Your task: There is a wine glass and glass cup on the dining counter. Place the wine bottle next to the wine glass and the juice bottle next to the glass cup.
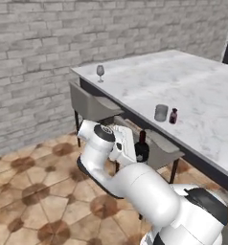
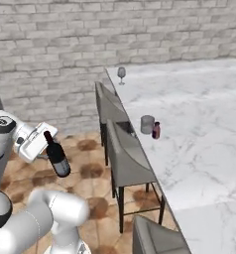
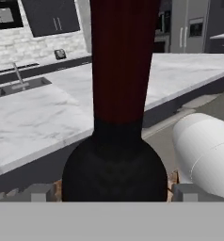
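I have the claw point(image 2: 46, 149) closed around the wine bottle point(image 2: 56, 154), which hangs tilted in the air over the tiled floor point(image 2: 85, 173), off the desk point(image 1: 197, 91) and well short of it. In the hand view its dark red neck point(image 3: 121, 56) rises straight ahead above the black shoulder. Grey chairs point(image 2: 125, 154) line the near desk edge. On the desk, the glass cup point(image 1: 161, 113) and juice bottle point(image 1: 173, 116) stand just beside each other. Farther off, the wine glass point(image 1: 100, 72) stands alone near the far corner, by the brick wall point(image 1: 39, 57).
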Robot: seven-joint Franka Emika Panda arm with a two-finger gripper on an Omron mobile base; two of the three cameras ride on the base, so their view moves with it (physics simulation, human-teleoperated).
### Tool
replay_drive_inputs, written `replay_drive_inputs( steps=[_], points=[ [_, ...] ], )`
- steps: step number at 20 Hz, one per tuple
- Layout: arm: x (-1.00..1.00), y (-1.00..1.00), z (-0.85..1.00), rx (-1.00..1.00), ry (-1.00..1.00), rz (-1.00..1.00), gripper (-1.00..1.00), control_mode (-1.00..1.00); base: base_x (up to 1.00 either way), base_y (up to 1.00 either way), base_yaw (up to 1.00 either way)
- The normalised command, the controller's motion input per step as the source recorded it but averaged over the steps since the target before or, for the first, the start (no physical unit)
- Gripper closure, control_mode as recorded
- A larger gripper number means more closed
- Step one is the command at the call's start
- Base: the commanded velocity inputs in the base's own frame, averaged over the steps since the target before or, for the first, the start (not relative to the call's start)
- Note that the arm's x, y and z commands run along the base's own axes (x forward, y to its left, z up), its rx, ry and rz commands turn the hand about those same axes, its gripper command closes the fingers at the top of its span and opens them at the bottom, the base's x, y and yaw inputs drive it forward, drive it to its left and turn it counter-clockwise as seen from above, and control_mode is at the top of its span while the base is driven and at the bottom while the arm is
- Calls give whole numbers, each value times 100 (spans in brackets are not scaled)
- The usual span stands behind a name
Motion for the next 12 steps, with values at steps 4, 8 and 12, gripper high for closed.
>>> replay_drive_inputs(
  steps=[4,8,12],
  points=[
    [0,0,0,0,0,0,100,100,83,53,0],
    [0,0,0,0,0,0,100,100,85,49,-2],
    [0,0,0,0,0,0,100,100,86,46,-5]
  ],
)
